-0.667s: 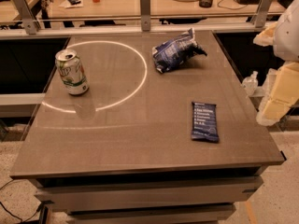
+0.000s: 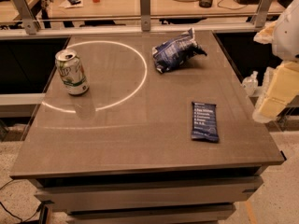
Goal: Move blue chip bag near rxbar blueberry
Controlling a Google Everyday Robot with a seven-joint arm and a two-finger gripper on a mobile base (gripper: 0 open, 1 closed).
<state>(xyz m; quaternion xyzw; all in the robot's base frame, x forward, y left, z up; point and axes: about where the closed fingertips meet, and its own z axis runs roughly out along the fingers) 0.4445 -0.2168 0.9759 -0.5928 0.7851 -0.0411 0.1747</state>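
The blue chip bag (image 2: 175, 50), puffy and wrinkled with white markings, lies on the far right part of the grey table (image 2: 117, 134). The rxbar blueberry (image 2: 204, 121), a flat dark-blue bar with white text lines, lies nearer the front right, well apart from the bag. My gripper (image 2: 275, 90) shows as cream-coloured parts at the right edge of the view. It is beyond the table's right side, to the right of the bar, and touches nothing.
A green and white soda can (image 2: 71, 72) stands upright at the left of the table, on a bright ring of light (image 2: 140, 78). A metal rail (image 2: 145, 28) runs behind the table, with a cluttered desk beyond it.
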